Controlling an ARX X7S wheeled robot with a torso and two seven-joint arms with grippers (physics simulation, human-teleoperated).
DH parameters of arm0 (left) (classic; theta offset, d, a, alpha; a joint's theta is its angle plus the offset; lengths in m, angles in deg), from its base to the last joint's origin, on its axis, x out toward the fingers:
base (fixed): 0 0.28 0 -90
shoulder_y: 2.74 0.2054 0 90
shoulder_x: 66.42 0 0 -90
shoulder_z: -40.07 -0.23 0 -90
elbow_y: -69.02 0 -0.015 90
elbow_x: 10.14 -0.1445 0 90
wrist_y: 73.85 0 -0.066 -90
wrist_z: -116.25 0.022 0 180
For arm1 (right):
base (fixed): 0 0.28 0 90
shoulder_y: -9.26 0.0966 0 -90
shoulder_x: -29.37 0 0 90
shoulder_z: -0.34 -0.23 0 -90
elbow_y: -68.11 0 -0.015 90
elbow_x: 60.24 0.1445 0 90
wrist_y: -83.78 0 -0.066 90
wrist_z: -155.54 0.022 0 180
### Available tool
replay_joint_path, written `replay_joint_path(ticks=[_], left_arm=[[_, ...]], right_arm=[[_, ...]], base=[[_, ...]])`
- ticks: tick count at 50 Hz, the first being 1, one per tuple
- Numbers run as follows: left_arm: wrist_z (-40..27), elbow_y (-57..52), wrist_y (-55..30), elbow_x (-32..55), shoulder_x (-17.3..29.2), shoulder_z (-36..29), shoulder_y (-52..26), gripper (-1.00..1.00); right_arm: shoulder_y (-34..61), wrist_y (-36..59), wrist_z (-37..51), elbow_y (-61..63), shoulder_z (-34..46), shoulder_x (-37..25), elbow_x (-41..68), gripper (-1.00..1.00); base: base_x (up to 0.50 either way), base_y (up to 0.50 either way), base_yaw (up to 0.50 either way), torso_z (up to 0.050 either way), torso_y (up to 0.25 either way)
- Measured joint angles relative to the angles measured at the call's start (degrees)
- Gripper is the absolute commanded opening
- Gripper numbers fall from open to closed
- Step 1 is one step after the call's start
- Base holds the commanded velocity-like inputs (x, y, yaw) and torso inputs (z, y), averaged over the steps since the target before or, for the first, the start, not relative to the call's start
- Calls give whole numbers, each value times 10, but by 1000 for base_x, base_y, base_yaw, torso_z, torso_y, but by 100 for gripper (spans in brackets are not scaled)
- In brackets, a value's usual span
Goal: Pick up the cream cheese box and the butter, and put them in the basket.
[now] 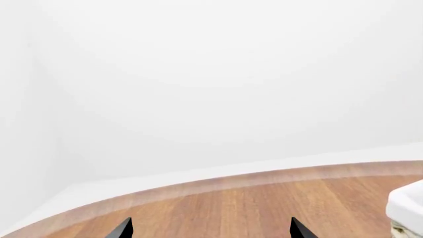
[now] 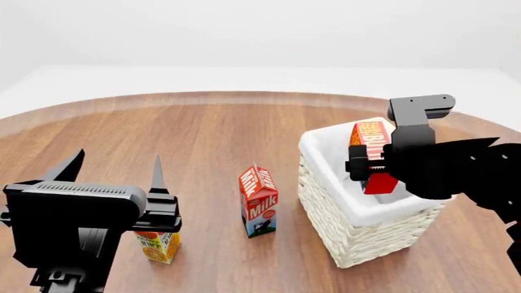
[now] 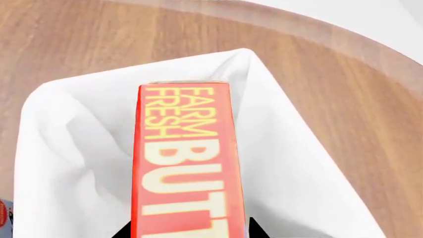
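right gripper [image 2: 368, 174] clamped on butter [image 2: 372, 152] over basket [image 2: 358, 235], stiff light carton, held by flat sides; left gripper [image 2: 114, 177] wide open, empty.

**Right tool clamped, left tool spread and idle**

The right arm reaches in from the head view's right edge, its black forearm angled toward the middle, wrist bracket raised above it. The right tool [image 2: 373, 172] is closed on the butter [image 2: 372, 152], gripping the box near its lower end and holding it upright; its two fingertips [image 3: 124, 231] flank the box in the right wrist view. The left arm sits low at the near left. The left tool [image 2: 114, 174] has its fingers [image 2: 157, 174] parted wide, pointing up and forward, with nothing between them.
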Motion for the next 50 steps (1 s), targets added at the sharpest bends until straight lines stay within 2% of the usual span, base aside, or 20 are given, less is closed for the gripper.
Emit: replay_joint_path(ticks=[24,25,50], left_arm=[[-2,0,2,1,2,-3,-1,100],[-3,0,2,1,2,-3,-1,100],[-3,1,3,0,2,-8,-4,100]], right_arm=[[-2,-3,-1,-6,3,4,-2,-100],[-2,-3,-1,-6,3,4,-2,100],[15,1,10,23,-21,-10,-10,100]], base=[[0,0,0,0,1],[0,0,0,0,0],[0,0,0,0,0]])
